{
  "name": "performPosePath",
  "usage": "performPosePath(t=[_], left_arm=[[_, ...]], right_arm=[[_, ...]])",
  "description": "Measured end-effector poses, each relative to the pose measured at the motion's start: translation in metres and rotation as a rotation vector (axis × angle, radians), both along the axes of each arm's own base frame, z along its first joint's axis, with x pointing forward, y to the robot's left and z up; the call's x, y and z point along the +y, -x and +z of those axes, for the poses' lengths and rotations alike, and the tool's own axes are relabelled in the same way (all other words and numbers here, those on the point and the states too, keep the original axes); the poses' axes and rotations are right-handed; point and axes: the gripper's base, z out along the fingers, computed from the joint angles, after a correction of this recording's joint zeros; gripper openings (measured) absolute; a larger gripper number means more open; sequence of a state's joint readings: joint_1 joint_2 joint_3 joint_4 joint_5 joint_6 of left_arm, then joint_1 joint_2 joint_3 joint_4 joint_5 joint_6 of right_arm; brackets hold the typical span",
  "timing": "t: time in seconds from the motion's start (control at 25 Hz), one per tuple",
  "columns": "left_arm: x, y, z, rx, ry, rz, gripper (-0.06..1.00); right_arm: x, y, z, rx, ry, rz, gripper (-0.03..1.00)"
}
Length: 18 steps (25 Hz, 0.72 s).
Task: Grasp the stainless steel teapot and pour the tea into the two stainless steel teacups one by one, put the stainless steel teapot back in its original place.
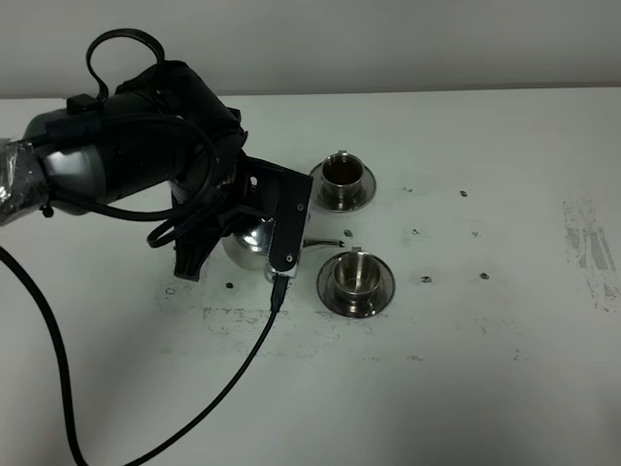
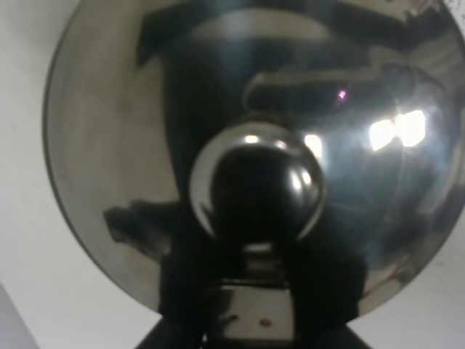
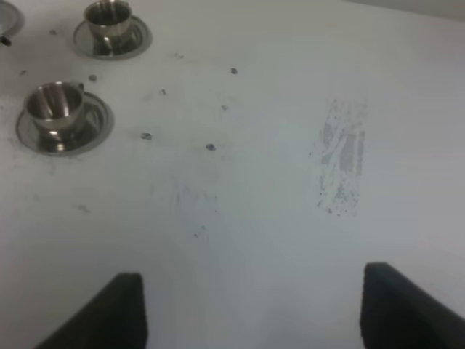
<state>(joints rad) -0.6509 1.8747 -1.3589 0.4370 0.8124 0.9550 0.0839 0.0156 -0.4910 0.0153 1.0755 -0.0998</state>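
The stainless steel teapot [image 1: 245, 245] is held above the table left of the cups, its thin spout [image 1: 328, 241] pointing right. My left arm's wrist [image 1: 283, 218] hangs over it and hides most of it. In the left wrist view the lid and its knob [image 2: 256, 182] fill the picture, and my left gripper [image 2: 251, 316] is closed on the loop handle. One teacup [image 1: 342, 177] on its saucer stands behind the spout and holds dark liquid. The other teacup [image 1: 356, 277] stands in front. The teapot's own saucer is hidden. My right gripper [image 3: 251, 320] is open and empty over bare table.
The white table [image 1: 485, 340] has small dark specks and a scuffed patch [image 1: 587, 248] at the right. A black cable [image 1: 233, 379] trails from the left arm toward the front edge. Both cups also show in the right wrist view [image 3: 109, 18] [image 3: 54, 105].
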Motion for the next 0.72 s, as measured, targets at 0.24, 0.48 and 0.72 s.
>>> performPosePath(t=[0.24, 0.48, 0.72], left_arm=[[-0.005, -0.006, -0.013, -0.040, -0.028, 0.013, 0.18], [-0.015, -0.007, -0.011, -0.130, -0.040, -0.029, 0.18], [-0.021, -0.006, -0.015, -0.135, -0.040, -0.045, 0.18]], right_arm=[[0.000, 0.000, 0.000, 0.000, 0.000, 0.000, 0.59], [0.000, 0.000, 0.000, 0.000, 0.000, 0.000, 0.59], [0.000, 0.000, 0.000, 0.000, 0.000, 0.000, 0.59]])
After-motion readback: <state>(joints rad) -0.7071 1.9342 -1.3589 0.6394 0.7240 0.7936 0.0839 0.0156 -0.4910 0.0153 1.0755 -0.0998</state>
